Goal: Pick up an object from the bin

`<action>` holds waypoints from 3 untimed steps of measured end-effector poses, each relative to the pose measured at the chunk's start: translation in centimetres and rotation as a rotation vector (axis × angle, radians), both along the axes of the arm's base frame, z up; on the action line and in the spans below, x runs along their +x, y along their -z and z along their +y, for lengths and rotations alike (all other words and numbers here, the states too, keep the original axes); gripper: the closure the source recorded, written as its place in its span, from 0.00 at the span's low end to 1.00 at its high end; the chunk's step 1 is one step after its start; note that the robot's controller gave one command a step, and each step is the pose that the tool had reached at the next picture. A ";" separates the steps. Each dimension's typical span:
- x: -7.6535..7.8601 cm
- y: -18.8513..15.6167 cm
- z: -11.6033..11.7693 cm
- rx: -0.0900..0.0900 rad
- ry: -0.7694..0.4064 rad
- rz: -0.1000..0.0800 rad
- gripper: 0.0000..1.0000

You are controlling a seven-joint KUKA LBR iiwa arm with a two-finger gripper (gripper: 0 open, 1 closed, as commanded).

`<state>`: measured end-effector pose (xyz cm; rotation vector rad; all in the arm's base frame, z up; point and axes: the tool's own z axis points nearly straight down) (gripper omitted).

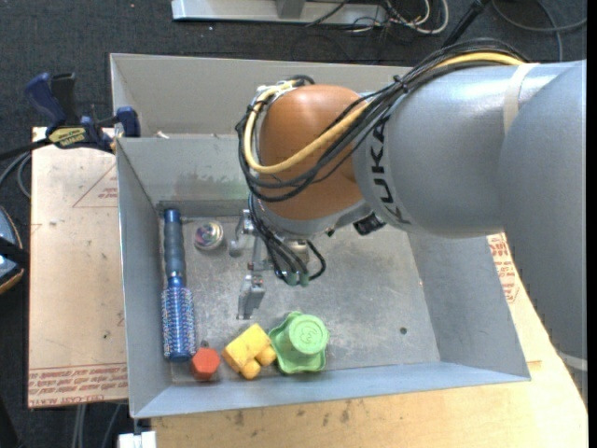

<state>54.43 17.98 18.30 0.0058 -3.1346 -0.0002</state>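
- The claw (252,297) is being held low over the bare floor of the bin (373,297); released or clenched cannot be told.
- The yellow block (249,351) is lying nearest, just beyond the claw toward the bin's near wall, beside a green cup (300,343).

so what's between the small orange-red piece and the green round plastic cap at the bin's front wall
A chunky yellow plastic block lies between the orange-red piece and the green cap, as the camera view shows.
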 end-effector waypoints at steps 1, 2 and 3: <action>0.8 9.0 -0.8 0.006 -0.255 -0.022 0.00; 0.1 7.2 -9.1 0.000 -0.711 -0.008 0.00; -2.9 10.9 -2.2 0.001 -0.834 -0.014 0.00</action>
